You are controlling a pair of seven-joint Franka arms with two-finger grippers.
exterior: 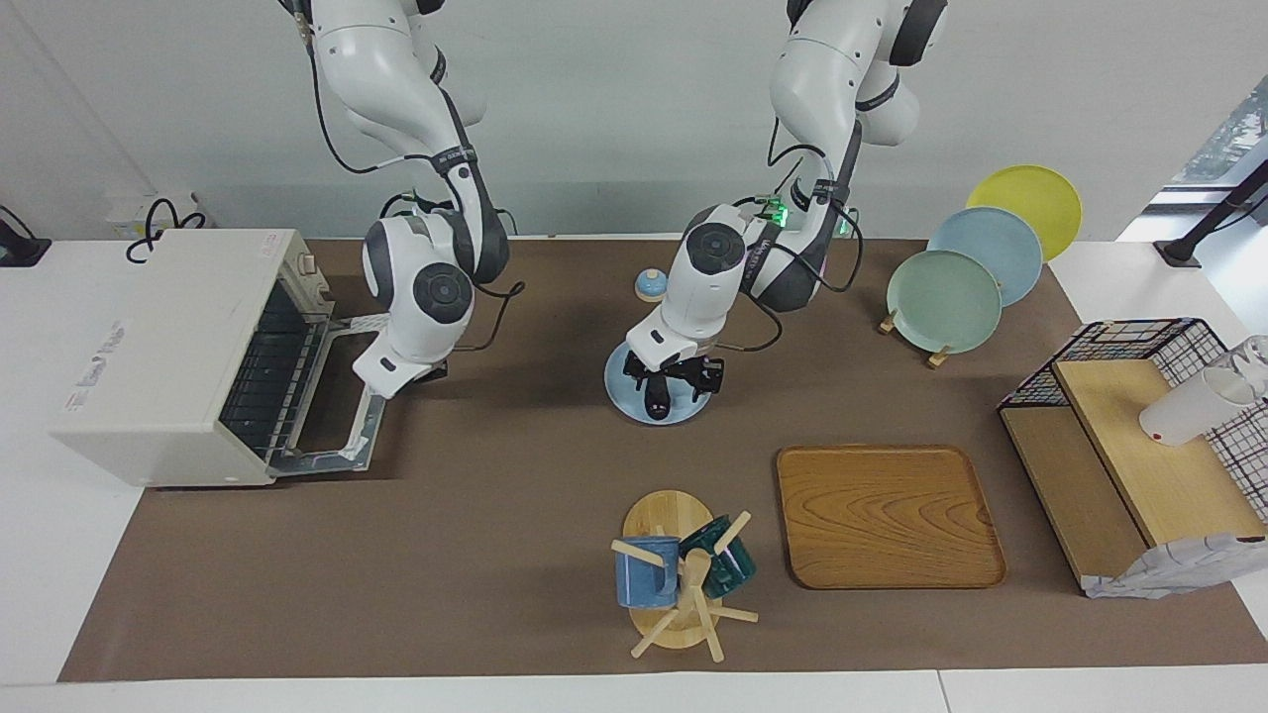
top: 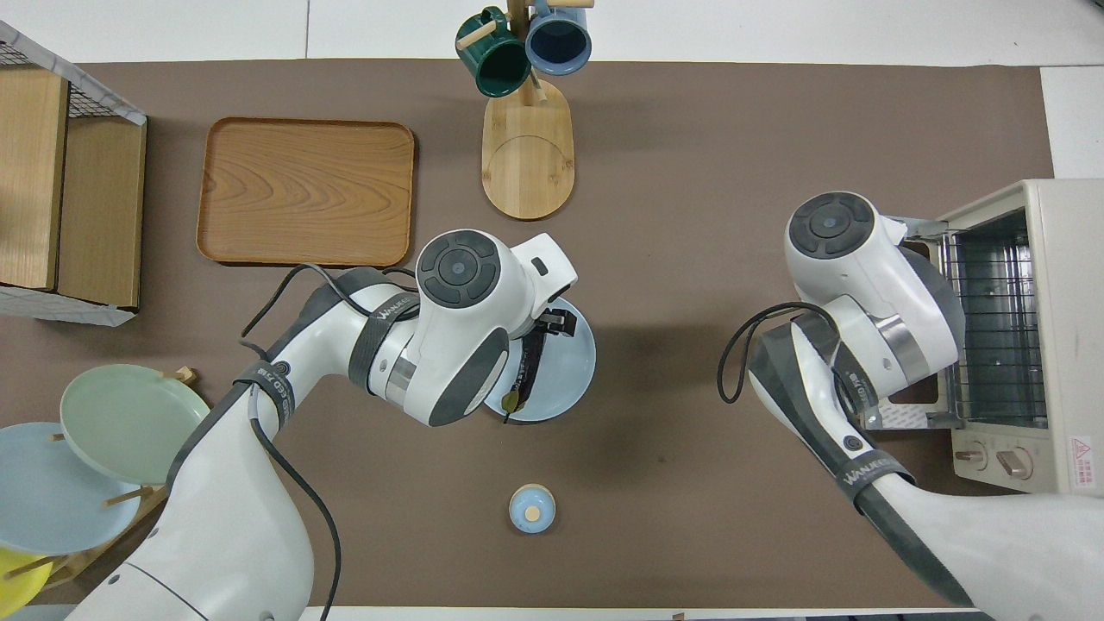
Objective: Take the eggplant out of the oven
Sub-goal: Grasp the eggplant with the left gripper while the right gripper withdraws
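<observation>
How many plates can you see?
4. Three stand in a wooden rack at the left arm's end: green, blue, yellow. One pale blue plate holds the eggplant.

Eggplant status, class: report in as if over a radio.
Left gripper open, down over the eggplant on the blue plate. Right gripper shut, under the oven door's edge. Eggplant already outside the oven. Nothing in the way.

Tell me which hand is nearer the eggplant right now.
Left. The left hand is open right over the eggplant on its plate; the right hand, shut, is at the oven door.
</observation>
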